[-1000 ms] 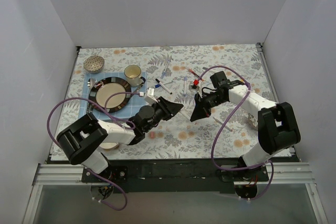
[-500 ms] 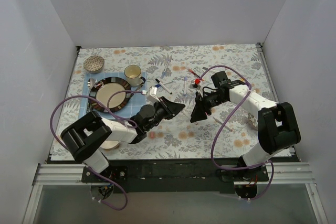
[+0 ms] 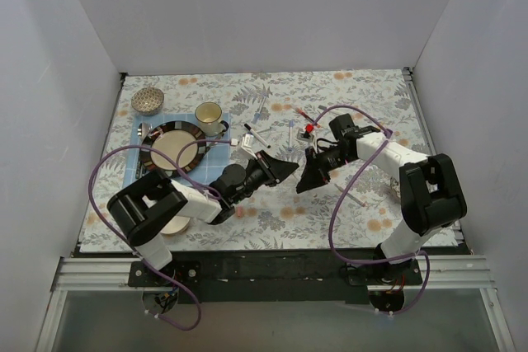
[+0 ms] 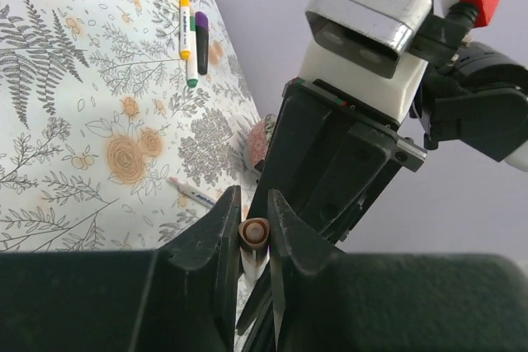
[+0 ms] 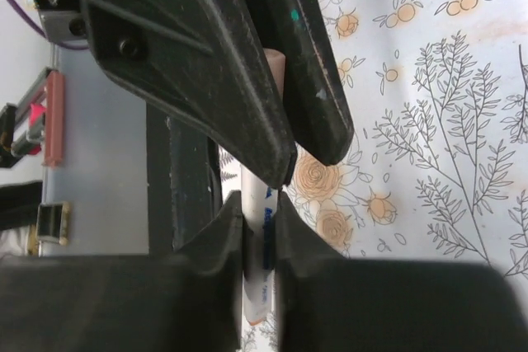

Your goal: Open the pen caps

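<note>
Both grippers meet above the middle of the table on one pen. My left gripper [image 3: 290, 170] [image 4: 253, 222] is shut on the pen's pale pink cap [image 4: 254, 232], seen end-on between its jaws. My right gripper [image 3: 303, 180] [image 5: 260, 213] is shut on the same pen's white barrel [image 5: 258, 241], which has blue print. The cap [image 5: 275, 64] shows between the left gripper's fingers [image 5: 307, 63] just above my right jaws. Other pens lie on the cloth: a yellow one, a white-and-green one [image 4: 187, 39], a purple-and-black one [image 4: 200, 30], and several behind the grippers [image 3: 256, 135].
A dark-rimmed plate [image 3: 153, 139] on a blue mat, a cup [image 3: 209, 117] and a metal bowl [image 3: 148, 100] stand at the back left. A loose pen [image 3: 359, 198] lies right of the grippers. White walls close in the table on three sides.
My left gripper has moved a little to the right, closing up against my right gripper. The right arm has shifted slightly left.
</note>
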`<state>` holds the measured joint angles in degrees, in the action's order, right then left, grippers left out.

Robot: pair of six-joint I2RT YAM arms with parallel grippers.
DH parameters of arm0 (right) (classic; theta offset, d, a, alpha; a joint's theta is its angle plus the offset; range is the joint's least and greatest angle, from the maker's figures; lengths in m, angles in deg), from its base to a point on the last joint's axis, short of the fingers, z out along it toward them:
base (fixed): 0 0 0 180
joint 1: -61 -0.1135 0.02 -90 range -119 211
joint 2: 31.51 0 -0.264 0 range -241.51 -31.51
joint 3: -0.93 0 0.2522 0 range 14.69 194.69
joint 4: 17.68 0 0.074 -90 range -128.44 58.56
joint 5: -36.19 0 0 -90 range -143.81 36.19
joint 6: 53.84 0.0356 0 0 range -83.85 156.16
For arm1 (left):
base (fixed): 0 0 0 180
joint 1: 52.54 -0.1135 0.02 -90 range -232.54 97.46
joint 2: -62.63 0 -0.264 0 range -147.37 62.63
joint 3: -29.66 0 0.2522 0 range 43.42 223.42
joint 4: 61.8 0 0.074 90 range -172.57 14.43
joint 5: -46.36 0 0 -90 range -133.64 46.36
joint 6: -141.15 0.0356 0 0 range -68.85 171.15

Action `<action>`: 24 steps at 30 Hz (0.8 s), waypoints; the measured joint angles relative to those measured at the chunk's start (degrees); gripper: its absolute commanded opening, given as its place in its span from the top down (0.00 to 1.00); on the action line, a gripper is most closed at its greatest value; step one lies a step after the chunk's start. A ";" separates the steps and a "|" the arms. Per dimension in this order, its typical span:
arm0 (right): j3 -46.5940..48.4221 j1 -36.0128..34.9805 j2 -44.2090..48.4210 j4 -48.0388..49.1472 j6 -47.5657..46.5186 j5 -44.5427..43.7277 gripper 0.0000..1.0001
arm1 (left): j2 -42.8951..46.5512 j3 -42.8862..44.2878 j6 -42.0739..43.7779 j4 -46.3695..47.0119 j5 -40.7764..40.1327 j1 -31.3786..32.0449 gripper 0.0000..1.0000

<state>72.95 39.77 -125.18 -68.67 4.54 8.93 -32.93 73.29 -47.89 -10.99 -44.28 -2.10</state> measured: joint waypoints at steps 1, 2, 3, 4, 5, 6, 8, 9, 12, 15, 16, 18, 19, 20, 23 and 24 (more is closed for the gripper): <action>0.02 -0.02 -0.20 -0.33 0.66 0.55 0.99 | -0.09 0.09 0.50 0.15 0.15 0.00 1.00; 0.04 -0.04 -0.24 -0.44 0.66 0.79 0.99 | -0.09 0.09 0.42 0.26 0.09 0.00 1.00; 0.04 -0.02 -0.24 -0.46 0.55 0.94 0.99 | -0.09 0.09 0.74 0.31 -0.11 0.00 1.00; 0.02 -0.07 -0.24 -0.37 0.48 0.98 0.99 | 0.11 0.09 1.33 0.17 -0.87 -0.09 1.00; 0.02 -0.09 -0.24 -0.24 0.37 1.18 0.99 | 0.44 0.09 1.92 -0.02 -1.51 -0.07 1.00; 0.02 -0.15 -0.24 0.15 0.35 1.46 0.99 | 1.27 0.09 2.62 -1.07 -1.81 -0.13 1.00; 0.11 -0.63 -0.24 1.84 0.37 2.51 0.99 | 3.63 0.09 3.91 -3.43 -0.79 -1.53 1.00; 0.52 -1.14 -0.24 3.52 0.50 3.06 0.99 | 4.90 0.09 4.31 -4.63 0.63 -2.71 1.00; 1.18 -2.10 -0.15 3.98 0.17 3.15 0.99 | 9.33 1.09 5.53 -6.69 0.42 -9.68 1.00; 0.07 -2.62 -0.20 1.40 -0.11 3.06 0.99 | 13.51 5.95 7.69 -7.63 -4.35 -20.59 1.00; 0.00 -2.69 -0.20 0.72 -0.15 3.06 0.99 | 14.71 7.10 8.31 -7.69 -5.35 -22.38 1.00; 0.00 -2.75 -0.20 -0.11 -0.22 3.02 0.99 | 17.92 8.90 9.90 -8.28 -6.40 -24.02 1.00; 0.00 -2.78 -0.20 -0.39 -0.31 2.64 0.99 | 19.52 9.35 10.51 -9.07 -6.45 -24.06 1.00; 0.00 -2.80 -0.17 -0.46 -0.17 1.70 0.99 | 21.24 9.57 10.84 -10.36 -6.43 -24.00 1.00; -0.35 -2.78 1.49 1.11 1.64 -4.83 0.99 | 26.38 10.49 10.91 -21.79 -6.21 -23.85 1.00; -1.07 -2.69 3.30 2.60 2.58 -8.76 0.99 | 27.76 10.95 10.82 -26.56 -5.86 -23.85 1.00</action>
<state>71.88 37.08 -121.88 -66.07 7.12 0.17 -5.18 84.24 -37.07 -37.55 -50.14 -25.95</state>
